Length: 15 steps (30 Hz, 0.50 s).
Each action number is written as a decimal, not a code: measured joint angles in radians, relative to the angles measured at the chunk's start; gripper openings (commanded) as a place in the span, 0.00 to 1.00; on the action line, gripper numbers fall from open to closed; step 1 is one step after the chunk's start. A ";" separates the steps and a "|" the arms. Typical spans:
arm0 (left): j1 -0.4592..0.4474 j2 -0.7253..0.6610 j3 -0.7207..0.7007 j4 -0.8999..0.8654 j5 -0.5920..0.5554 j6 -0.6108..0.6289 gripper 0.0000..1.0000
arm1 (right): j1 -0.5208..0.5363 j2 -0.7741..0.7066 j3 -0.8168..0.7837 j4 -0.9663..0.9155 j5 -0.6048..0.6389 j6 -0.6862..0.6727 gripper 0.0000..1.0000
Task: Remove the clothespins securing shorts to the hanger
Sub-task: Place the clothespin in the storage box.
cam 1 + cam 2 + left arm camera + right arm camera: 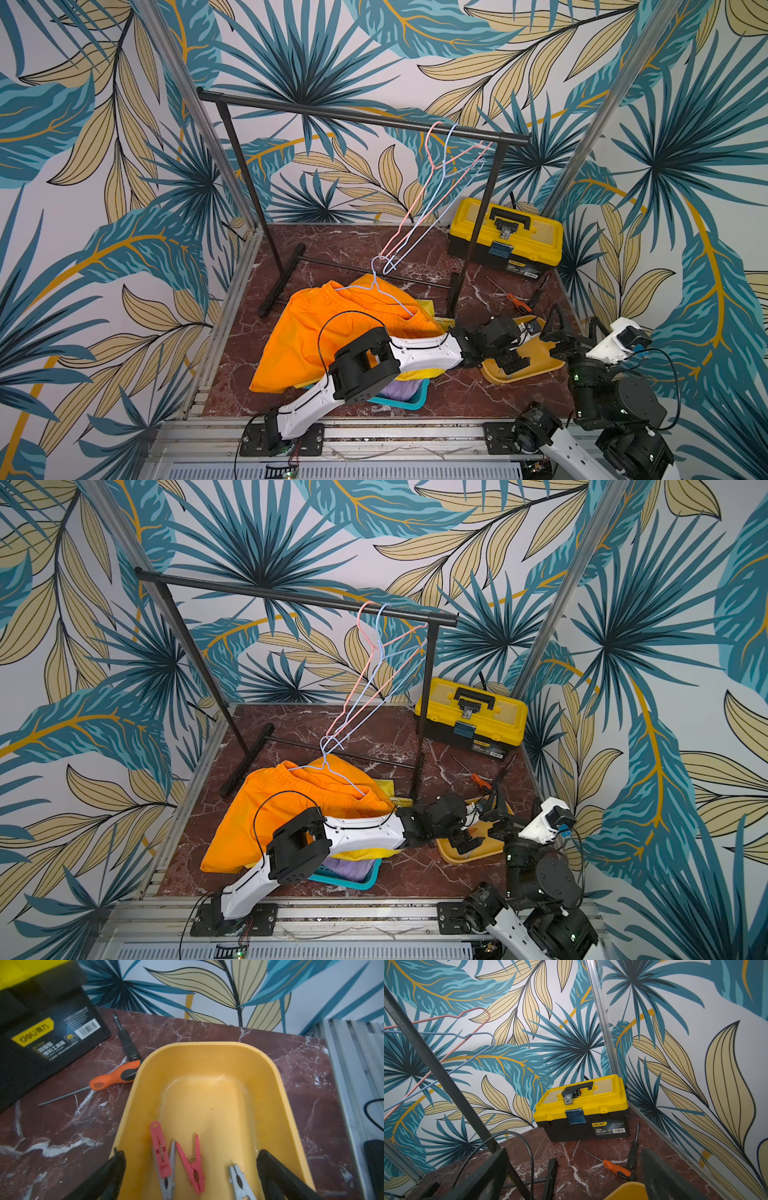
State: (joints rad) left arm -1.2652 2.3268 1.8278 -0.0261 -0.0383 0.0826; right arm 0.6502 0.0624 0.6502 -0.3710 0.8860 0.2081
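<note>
Left gripper [191, 1154] is hanging low over the yellow-orange tray [199, 1044], jaws standing wide apart and gripping nothing. 4 clothespins are lying loose in the tray end under it, between its fingers [116, 1167] in the left wrist view. A red clothespin [160, 1150] is lying across a grey clothespin [169, 1176]. A 2nd red clothespin [193, 1167] is touching them, and a 2nd grey clothespin [241, 1182] is sitting apart.

Right gripper [573, 1153] is hovering high above the table, jaws apart and empty, facing the toolbox [581, 1109].

Orange shorts [299, 332] are lying heaped on the marble table [353, 245], covering most of the yellow shorts [428, 309]. Lilac shorts [401, 390] are sitting in a teal basket [417, 405] under the left arm.

Blue hanger [390, 298] is resting on the orange waistband. Its hook is catching on 2 more hangers [434, 166] dangling from the black rack [361, 116].

2 screwdrivers [116, 1078] are lying between toolbox and tray.
</note>
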 measured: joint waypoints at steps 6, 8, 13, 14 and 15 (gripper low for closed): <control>-0.068 -0.150 -0.101 -0.011 -0.003 0.018 1.00 | 0.000 -0.003 0.000 0.000 -0.001 0.000 1.00; -0.070 -0.210 -0.128 -0.015 -0.003 0.018 1.00 | 0.000 -0.004 0.000 0.010 -0.005 0.001 0.99; -0.066 -0.327 -0.205 -0.037 -0.021 0.026 1.00 | 0.005 -0.002 0.001 0.069 -0.050 0.010 1.00; -0.067 -0.338 -0.221 -0.042 -0.028 0.026 1.00 | 0.006 -0.002 0.001 0.071 -0.057 0.009 1.00; -0.067 -0.353 -0.241 -0.045 -0.035 0.026 1.00 | 0.006 -0.002 0.001 0.072 -0.056 0.008 1.00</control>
State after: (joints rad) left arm -1.3319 1.9736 1.5864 -0.0715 -0.0738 0.1085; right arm 0.6559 0.0608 0.6510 -0.2985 0.8303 0.2157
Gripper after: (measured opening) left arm 0.995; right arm 0.995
